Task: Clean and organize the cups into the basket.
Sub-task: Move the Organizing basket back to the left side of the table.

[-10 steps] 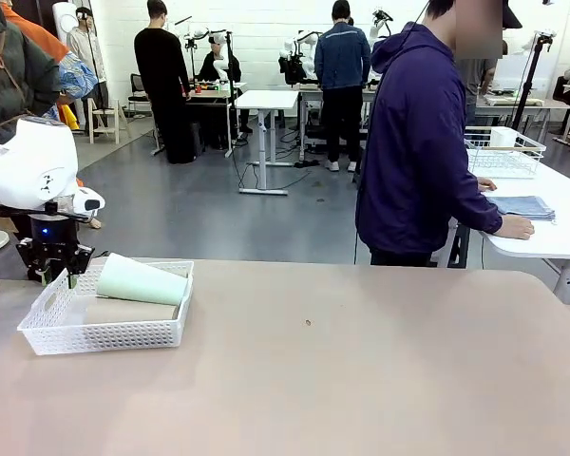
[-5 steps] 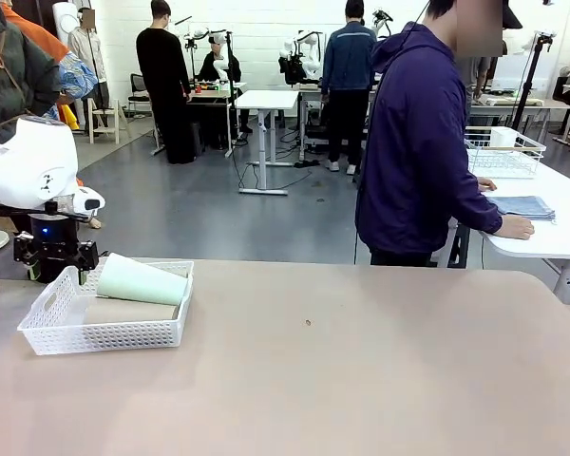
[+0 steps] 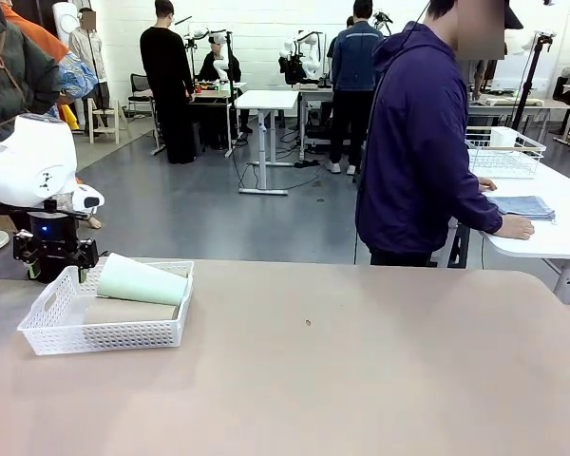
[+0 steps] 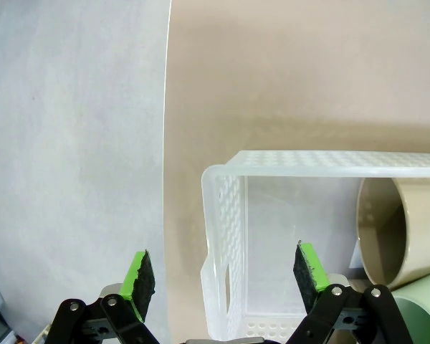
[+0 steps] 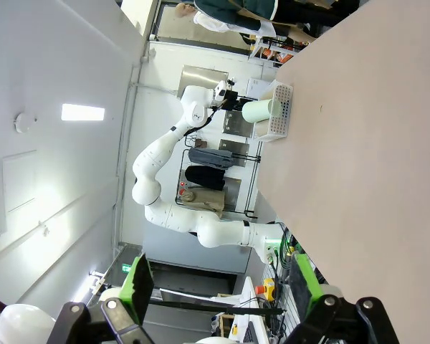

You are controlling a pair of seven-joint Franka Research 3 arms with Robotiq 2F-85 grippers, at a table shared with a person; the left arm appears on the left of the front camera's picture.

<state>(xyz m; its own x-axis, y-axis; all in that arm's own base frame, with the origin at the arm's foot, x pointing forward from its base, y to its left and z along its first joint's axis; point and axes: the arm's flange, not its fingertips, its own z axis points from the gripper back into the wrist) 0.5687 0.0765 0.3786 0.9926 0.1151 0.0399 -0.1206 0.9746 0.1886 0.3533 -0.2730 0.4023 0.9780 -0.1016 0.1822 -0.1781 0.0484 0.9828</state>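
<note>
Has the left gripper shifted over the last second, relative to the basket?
No. The left gripper, jaws open, has stayed behind the basket's far-left corner; the basket and mint cup stayed put.

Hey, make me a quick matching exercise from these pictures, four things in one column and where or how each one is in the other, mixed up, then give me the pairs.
Things:
1. mint green cup
2. tan cup
3. left gripper
4. basket

States:
A. open, jaws straddling the basket's end wall
B. on the table's left part
C. lying on its side on top of the others
D. lying in the basket, open mouth showing

Pairs: 1-C, 2-D, 3-A, 4-B
</note>
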